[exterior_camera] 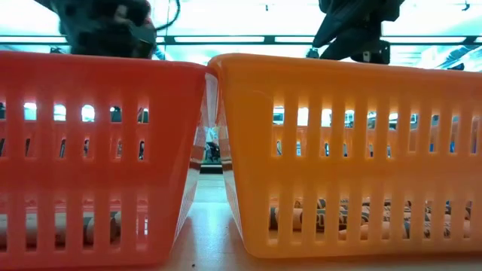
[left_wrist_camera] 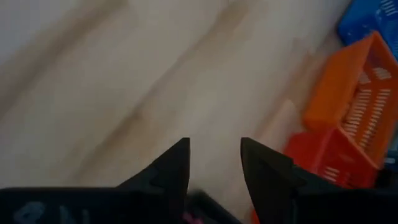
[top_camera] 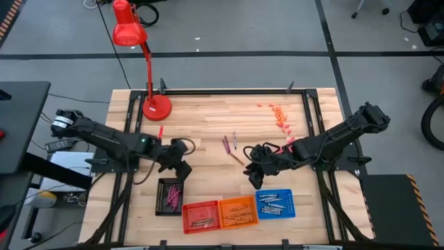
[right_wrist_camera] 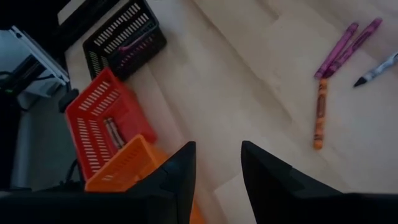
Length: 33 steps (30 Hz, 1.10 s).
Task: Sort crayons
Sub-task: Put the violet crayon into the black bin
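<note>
Several crayons lie loose on the wood in mid-table: two magenta ones (right_wrist_camera: pixel 339 50), an orange one (right_wrist_camera: pixel 319 112) and a pale grey one (right_wrist_camera: pixel 376 71). In the high view they are the magenta crayons (top_camera: pixel 225 144) and the orange crayon (top_camera: pixel 237 158). My left gripper (top_camera: pixel 182 167) hangs open and empty just beyond the black basket (top_camera: pixel 170 196), which holds pink crayons. My right gripper (top_camera: pixel 253 173) is open and empty, on the near side of the loose crayons.
A red basket (top_camera: pixel 201 215), an orange basket (top_camera: pixel 238 212) and a blue basket (top_camera: pixel 276 203) stand in a row at the near edge, each with crayons inside. A red desk lamp (top_camera: pixel 156 105) stands far left. Small red-pink bits (top_camera: pixel 279 114) lie far right.
</note>
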Each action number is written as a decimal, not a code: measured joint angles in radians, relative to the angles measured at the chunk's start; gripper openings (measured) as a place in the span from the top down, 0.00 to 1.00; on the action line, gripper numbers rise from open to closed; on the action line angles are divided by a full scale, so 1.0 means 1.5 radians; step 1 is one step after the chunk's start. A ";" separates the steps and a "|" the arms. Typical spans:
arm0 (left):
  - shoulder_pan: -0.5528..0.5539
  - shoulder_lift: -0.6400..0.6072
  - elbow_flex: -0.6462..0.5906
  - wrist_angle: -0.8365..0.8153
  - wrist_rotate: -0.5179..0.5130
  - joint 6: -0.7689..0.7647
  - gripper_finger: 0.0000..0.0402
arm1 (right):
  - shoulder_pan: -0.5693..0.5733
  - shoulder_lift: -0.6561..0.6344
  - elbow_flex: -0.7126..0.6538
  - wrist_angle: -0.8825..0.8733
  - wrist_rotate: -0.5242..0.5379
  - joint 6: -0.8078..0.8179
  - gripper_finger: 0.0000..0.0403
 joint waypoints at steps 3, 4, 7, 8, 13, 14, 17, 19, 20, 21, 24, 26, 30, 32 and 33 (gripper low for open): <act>0.038 0.028 0.000 0.045 -0.001 0.087 0.62 | -0.021 0.000 0.000 0.000 0.000 -0.022 0.67; 0.051 0.042 0.000 0.063 -0.002 0.126 0.62 | -0.030 0.000 0.000 -0.001 -0.001 -0.024 0.67; 0.088 0.086 -0.001 0.135 -0.002 0.273 0.62 | -0.054 0.000 0.000 0.000 -0.001 -0.018 0.67; 0.100 0.100 0.000 0.167 -0.002 0.329 0.62 | -0.061 0.000 0.000 0.001 -0.001 -0.015 0.67; 0.147 0.166 0.000 0.316 -0.003 0.603 0.62 | -0.081 -0.001 0.000 0.008 -0.010 0.020 0.67; 0.155 0.180 0.000 0.349 -0.003 0.641 0.62 | -0.082 -0.001 0.000 0.008 -0.010 0.024 0.67; 0.183 0.220 0.000 0.409 -0.002 0.736 0.62 | -0.081 -0.001 0.000 0.001 -0.016 0.041 0.67; 0.202 0.249 0.000 0.462 -0.003 0.772 0.62 | -0.079 -0.001 0.000 -0.011 -0.013 0.049 0.67; 0.211 0.259 0.000 0.475 -0.001 0.788 0.62 | -0.078 -0.001 0.000 -0.016 -0.007 0.055 0.67; 0.220 0.273 -0.001 0.504 0.008 0.804 0.62 | -0.078 -0.001 0.000 -0.020 0.000 0.062 0.67; 0.245 0.310 0.001 0.569 0.058 0.830 0.62 | -0.079 -0.001 0.000 -0.031 0.010 0.070 0.67; 0.257 0.340 0.013 0.592 0.087 0.835 0.62 | -0.084 -0.001 0.000 -0.034 0.010 0.070 0.67; 0.275 0.401 0.054 0.600 0.132 0.843 0.62 | -0.099 -0.001 0.000 -0.038 -0.006 0.069 0.67; 0.279 0.427 0.070 0.591 0.146 0.854 0.62 | -0.107 -0.001 0.000 -0.038 -0.019 0.067 0.67; 0.279 0.443 0.083 0.594 0.152 0.856 0.62 | -0.110 -0.001 0.000 -0.039 -0.027 0.065 0.67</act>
